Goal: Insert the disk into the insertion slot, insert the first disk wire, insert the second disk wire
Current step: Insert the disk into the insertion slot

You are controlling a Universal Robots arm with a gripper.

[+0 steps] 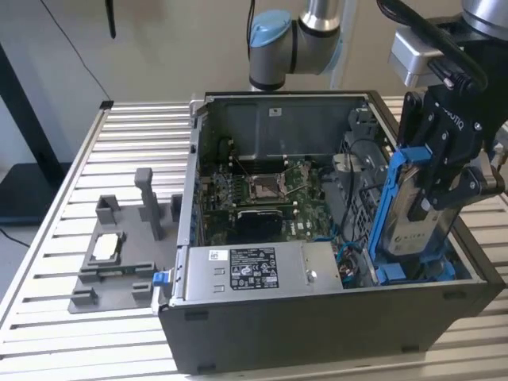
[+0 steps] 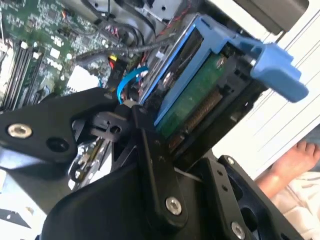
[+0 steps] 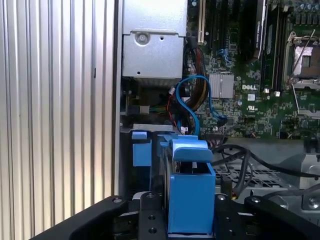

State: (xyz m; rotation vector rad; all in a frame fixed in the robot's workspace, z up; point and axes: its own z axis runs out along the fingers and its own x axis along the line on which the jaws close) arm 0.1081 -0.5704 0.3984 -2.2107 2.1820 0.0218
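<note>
The disk point(image 1: 413, 234) stands on edge in its blue carrier point(image 1: 386, 198), inside the open computer case point(image 1: 317, 317) at the exterior view's right. My gripper point(image 1: 429, 198) is shut on it from above. The disk's lower end meets the insertion slot point(image 1: 417, 274) with its blue clips; how deep it sits is hidden. The second wrist view shows the disk's green underside point(image 2: 192, 97) clamped between black fingers point(image 2: 150, 150). In the first wrist view the carrier point(image 3: 190, 195) hangs over the slot's blue clip point(image 3: 141, 150). A blue disk wire point(image 3: 192, 97) loops loose by a bundle of coloured wires point(image 3: 192, 57).
Inside the case lie the green motherboard point(image 1: 262, 190) and a labelled silver power-supply box point(image 1: 254, 270). A grey fixture point(image 1: 119, 254) stands on the slatted table point(image 1: 48, 317) at the exterior view's left. Part of a person point(image 2: 295, 165) shows beyond the case.
</note>
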